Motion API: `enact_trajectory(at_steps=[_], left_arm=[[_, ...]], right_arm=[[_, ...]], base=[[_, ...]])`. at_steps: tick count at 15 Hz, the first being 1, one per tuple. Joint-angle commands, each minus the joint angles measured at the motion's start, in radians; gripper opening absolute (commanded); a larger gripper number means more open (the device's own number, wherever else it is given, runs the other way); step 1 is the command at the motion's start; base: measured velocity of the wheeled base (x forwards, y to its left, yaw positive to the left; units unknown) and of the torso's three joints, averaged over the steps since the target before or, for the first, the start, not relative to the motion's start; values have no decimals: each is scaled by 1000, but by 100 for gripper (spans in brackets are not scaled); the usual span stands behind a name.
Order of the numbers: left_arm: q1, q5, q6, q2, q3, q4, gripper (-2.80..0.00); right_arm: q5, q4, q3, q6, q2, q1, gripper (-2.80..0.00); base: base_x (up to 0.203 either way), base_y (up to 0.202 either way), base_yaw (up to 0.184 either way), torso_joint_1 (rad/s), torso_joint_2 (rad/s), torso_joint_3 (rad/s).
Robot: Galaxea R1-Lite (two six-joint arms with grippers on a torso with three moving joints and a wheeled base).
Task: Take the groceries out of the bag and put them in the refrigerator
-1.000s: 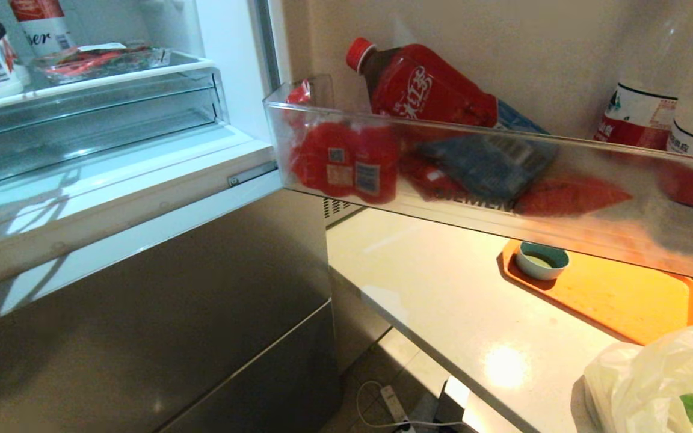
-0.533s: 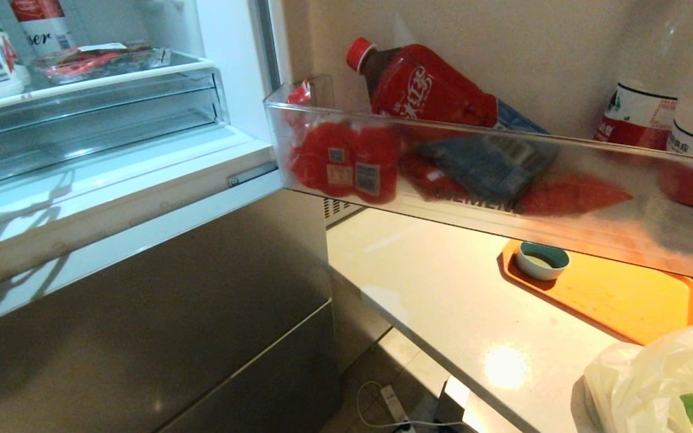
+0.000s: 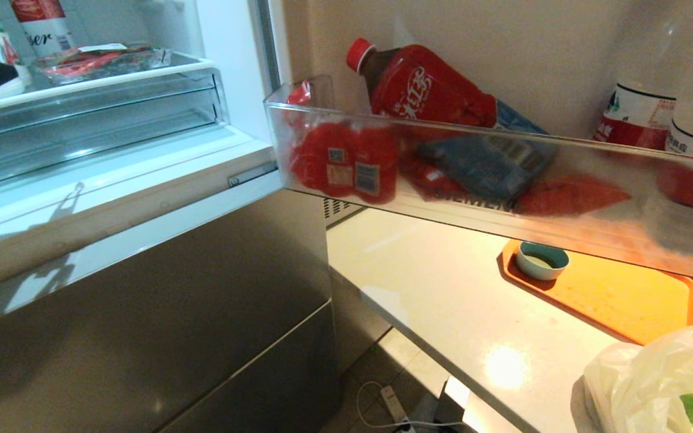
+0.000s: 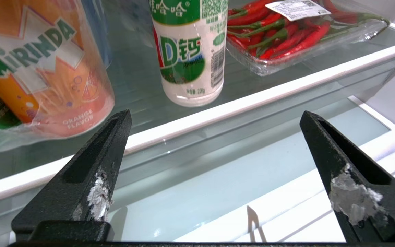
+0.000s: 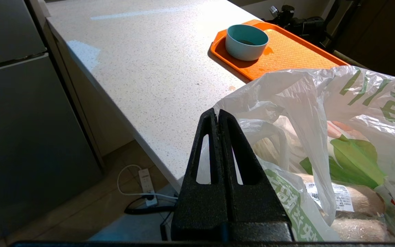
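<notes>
Looking into the open refrigerator [image 3: 142,150], I have the left pincer [image 4: 214,116] hanging in front of its upper glass shelf [image 4: 238,103] with the fingers [image 4: 98,161] spread as wide as they go and nothing between them. In the head view that arm shows only as a dark shape at the far left edge. On the shelf just beyond the pincer stands the white bottle [image 4: 190,51] with its green label, upright and clear of both fingers. To its left sits an orange Mirinda bottle [image 4: 39,68] wrapped in clear plastic, and to its right a clear tray of red chillies [image 4: 297,34] with a white sticker.

My right pincer [image 5: 219,118] is parked low, fingers pressed together and gripping nothing, with the bag [image 5: 321,113] just beside it on the near end of the counter [image 5: 149,68]. Through the crinkled plastic I can see a green leafy pack and pale beige lumps with a label, so groceries are left inside. Farther along the counter lies an orange tray [image 5: 297,55] with a teal bowl [image 5: 246,42] on its near-left corner.

The open door's clear bin [image 3: 491,174] holds a leaning red bottle [image 3: 425,84], red packets and a dark blue pack, with red-labelled clear bottles at the right
</notes>
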State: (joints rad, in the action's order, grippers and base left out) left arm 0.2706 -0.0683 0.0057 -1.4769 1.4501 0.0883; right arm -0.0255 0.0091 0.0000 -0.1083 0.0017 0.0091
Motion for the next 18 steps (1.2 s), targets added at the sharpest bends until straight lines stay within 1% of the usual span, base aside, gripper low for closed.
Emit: enact_trajectory(at_steps=[1, 7, 12, 14, 16, 18], left_arm=[[-1, -1, 0, 13, -10, 1, 0], [-4, 2, 5, 3, -5, 14, 0], [-5, 19, 8, 7, -10, 9, 0], [-5, 47, 8, 20, -13, 11, 0], [-5, 58, 7, 47, -15, 8, 0], [-5, 101, 7, 87, -45, 14, 0]], right_arm=[[-1, 0, 0, -1, 0, 0, -280], [-1, 0, 0, 10, 0, 0, -280], [-1, -1, 0, 19, 0, 1, -280], [1, -1, 0, 21, 0, 0, -280], [-1, -1, 0, 22, 0, 0, -280], [0, -1, 0, 22, 0, 1, -280]], base=[[0, 0, 0, 0, 0, 0], [0, 0, 0, 0, 0, 0], [0, 0, 0, 0, 0, 0], [0, 0, 0, 0, 0, 0], [0, 0, 0, 0, 0, 0], [0, 0, 0, 0, 0, 0]])
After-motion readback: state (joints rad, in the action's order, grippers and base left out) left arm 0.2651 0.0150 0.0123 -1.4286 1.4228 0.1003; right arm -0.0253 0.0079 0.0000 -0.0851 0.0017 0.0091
